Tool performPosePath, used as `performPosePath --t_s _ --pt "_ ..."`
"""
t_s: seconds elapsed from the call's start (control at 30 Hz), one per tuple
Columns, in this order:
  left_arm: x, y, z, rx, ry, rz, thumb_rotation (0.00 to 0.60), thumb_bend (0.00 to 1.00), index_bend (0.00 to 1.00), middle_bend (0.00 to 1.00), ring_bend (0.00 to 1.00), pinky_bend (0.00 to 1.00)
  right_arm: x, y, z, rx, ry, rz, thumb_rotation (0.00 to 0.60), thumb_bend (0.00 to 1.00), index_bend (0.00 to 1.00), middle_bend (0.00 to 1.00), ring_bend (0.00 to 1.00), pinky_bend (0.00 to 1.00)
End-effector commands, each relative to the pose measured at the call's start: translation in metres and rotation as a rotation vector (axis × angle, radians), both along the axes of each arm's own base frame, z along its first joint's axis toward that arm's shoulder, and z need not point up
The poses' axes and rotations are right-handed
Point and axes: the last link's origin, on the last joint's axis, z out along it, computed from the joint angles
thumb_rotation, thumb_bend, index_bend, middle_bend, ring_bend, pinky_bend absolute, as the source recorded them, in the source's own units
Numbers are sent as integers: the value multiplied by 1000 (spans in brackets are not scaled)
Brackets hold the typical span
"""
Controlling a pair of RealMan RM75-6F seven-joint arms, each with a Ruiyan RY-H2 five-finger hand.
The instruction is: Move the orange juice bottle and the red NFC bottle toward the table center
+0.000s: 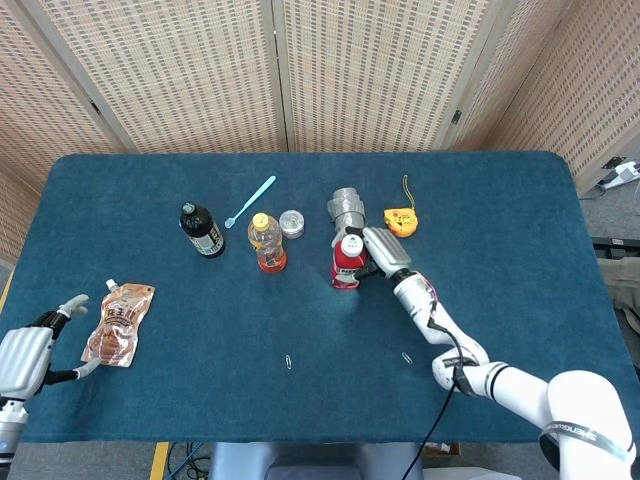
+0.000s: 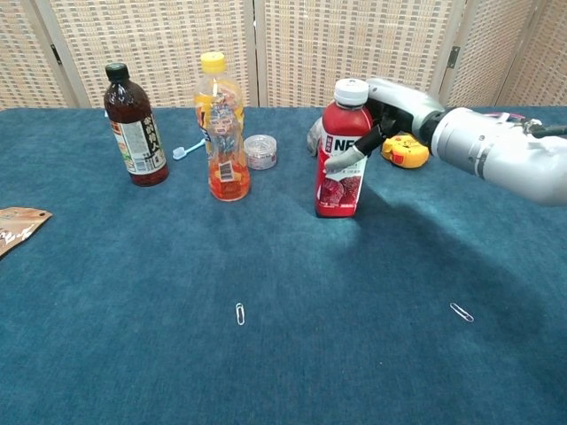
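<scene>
The red NFC bottle (image 1: pixel 346 262) (image 2: pixel 342 164) stands upright with a white cap, a little right of the table's middle. My right hand (image 1: pixel 380 250) (image 2: pixel 400 112) comes at it from the right and grips its upper part, the thumb across the front of the label and the other fingers behind the neck. The orange juice bottle (image 1: pixel 266 243) (image 2: pixel 222 133), with a yellow cap, stands upright to the left of the red one and nothing touches it. My left hand (image 1: pixel 30 355) hangs at the table's near left corner, fingers apart and holding nothing; the chest view does not show it.
A dark sauce bottle (image 1: pixel 201 230) (image 2: pixel 135 124) stands left of the juice. A blue spoon (image 1: pixel 250 201), a small round tin (image 1: pixel 291 223), a grey roll (image 1: pixel 345 205) and a yellow tape measure (image 1: pixel 400 220) lie behind the bottles. A snack pouch (image 1: pixel 120 322) lies near my left hand. Paper clips (image 2: pixel 239 312) (image 2: pixel 461 312) lie in front.
</scene>
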Motion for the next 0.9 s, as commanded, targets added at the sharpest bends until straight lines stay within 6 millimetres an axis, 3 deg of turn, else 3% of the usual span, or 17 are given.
performPosePath --t_s 0.03,0.6,0.77,0.9 --pt "0 0 0 2 -3 0 600 75 174 291 306 484 1 0 -3 6 0 1 600 0 504 529 481 618" --pt "0 -2 3 2 -5 2 600 75 174 291 306 484 9 1 -14 32 13 31 600 0 504 522 481 618" --pt "0 -2 3 2 -4 2 600 75 173 291 306 484 6 2 -14 41 41 50 600 0 501 478 471 618" --pt "0 -2 2 -2 0 2 600 75 173 291 306 484 5 2 -13 45 46 59 600 0 415 394 399 584"
